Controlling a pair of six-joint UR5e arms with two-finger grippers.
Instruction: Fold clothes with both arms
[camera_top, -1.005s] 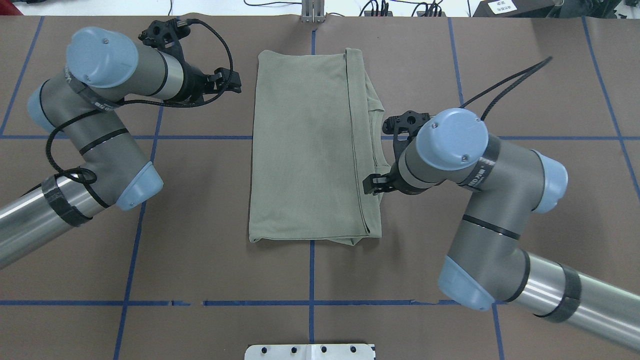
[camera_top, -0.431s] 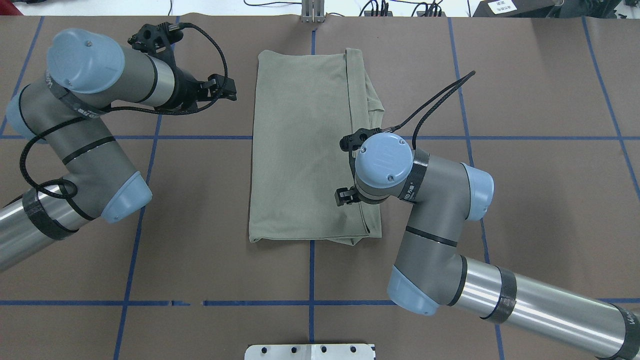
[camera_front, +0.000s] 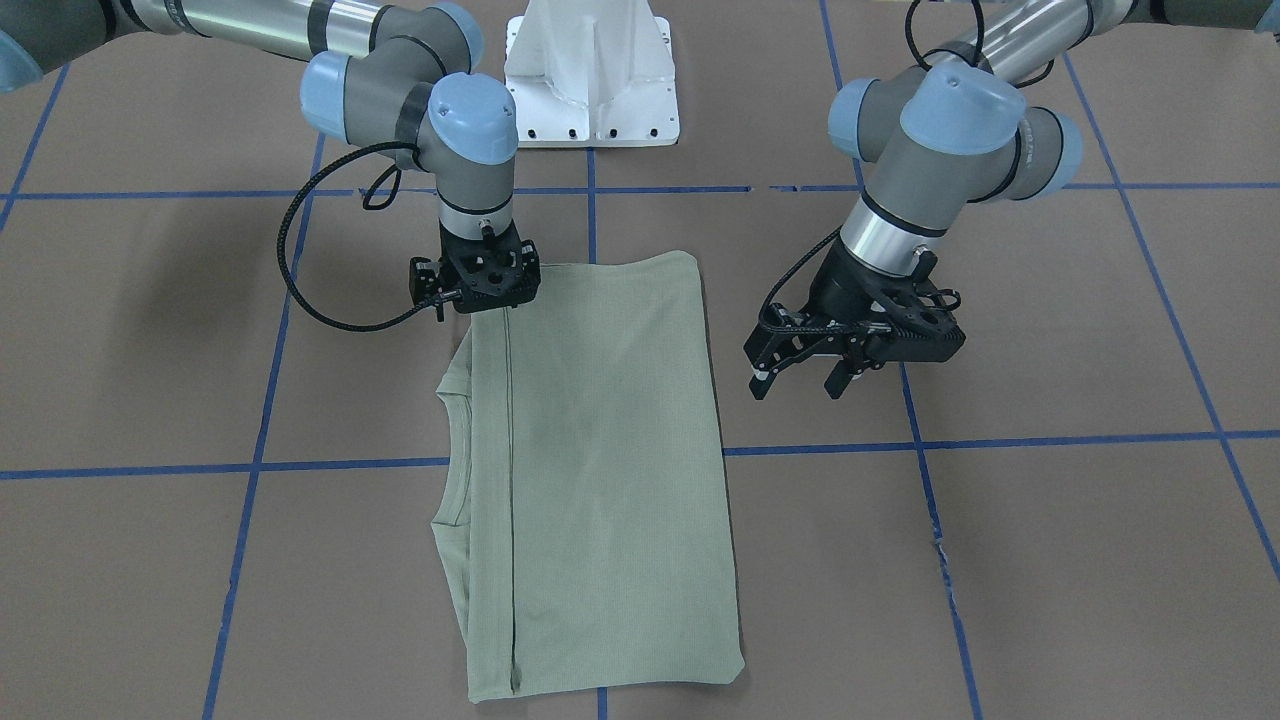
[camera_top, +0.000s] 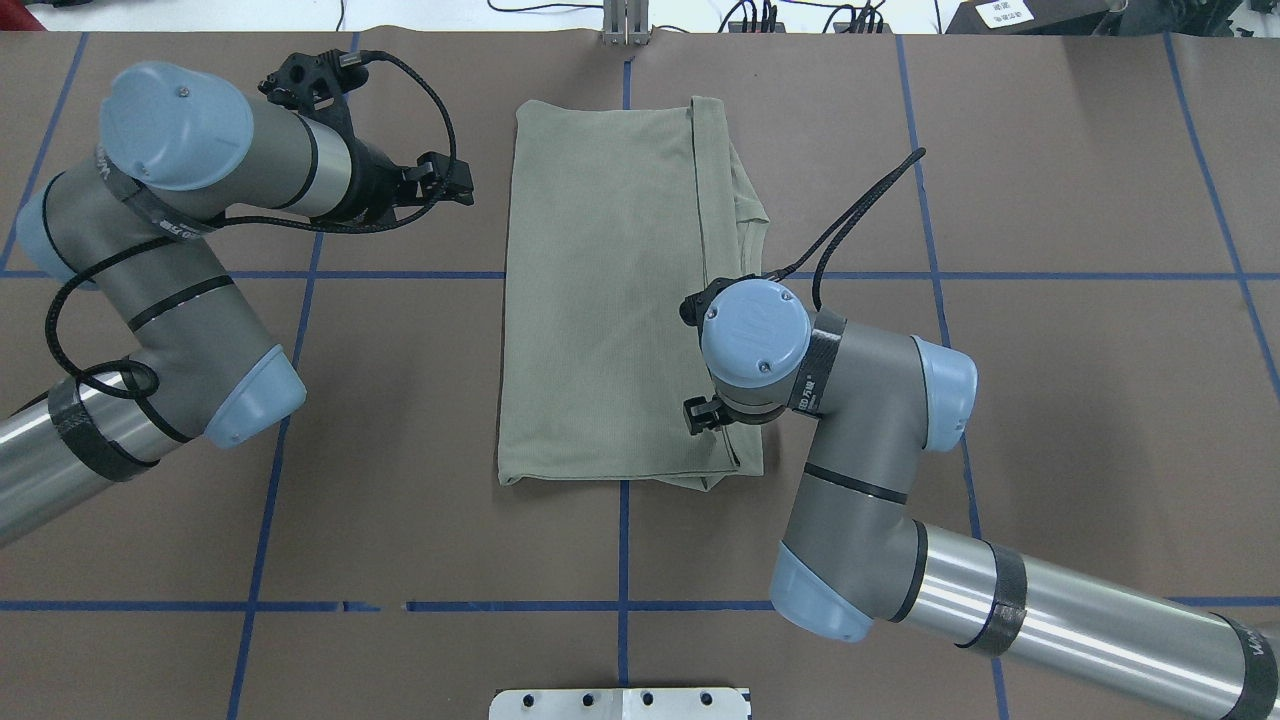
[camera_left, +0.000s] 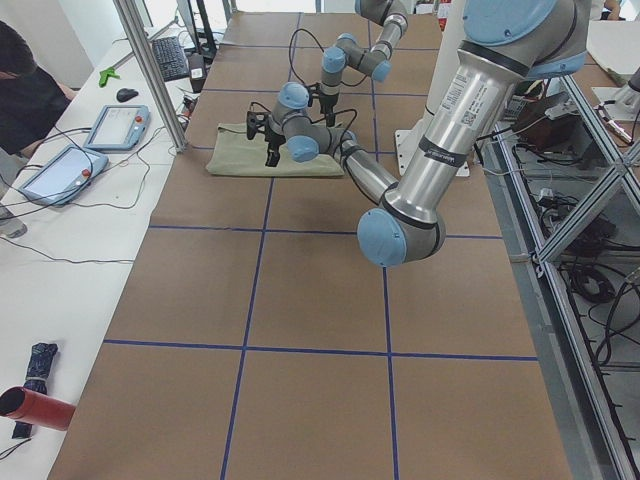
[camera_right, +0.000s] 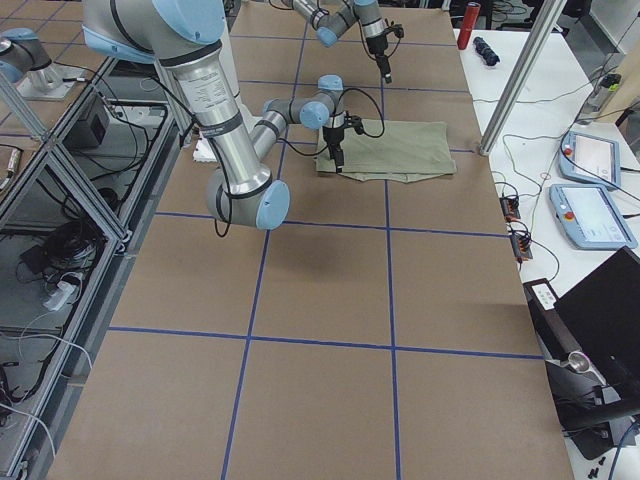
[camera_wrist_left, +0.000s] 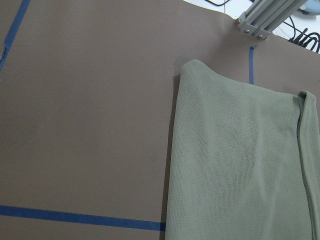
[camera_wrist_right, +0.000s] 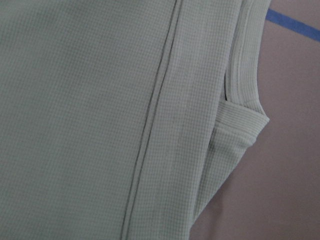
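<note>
The pale sage-green shirt (camera_top: 610, 300) lies folded into a long rectangle at the table's middle, its neckline (camera_wrist_right: 242, 90) at the folded edge on my right. It also shows in the front view (camera_front: 610, 480) and the left wrist view (camera_wrist_left: 240, 165). My right gripper (camera_front: 478, 298) points straight down over that folded edge, near the end closest to my base. Its fingers are hidden under the wrist (camera_top: 755, 335). My left gripper (camera_front: 796, 386) is open and empty, above bare table to the shirt's left.
The white pedestal base (camera_front: 590, 90) stands at the near edge. Blue tape lines (camera_top: 400, 274) grid the brown table. An aluminium post (camera_top: 625, 25) stands at the far edge. Tablets (camera_left: 118, 125) and cables lie on the operators' side table.
My right arm has swung left and turned its wrist down over the shirt's right folded edge. My left arm drew back slightly to the left.
</note>
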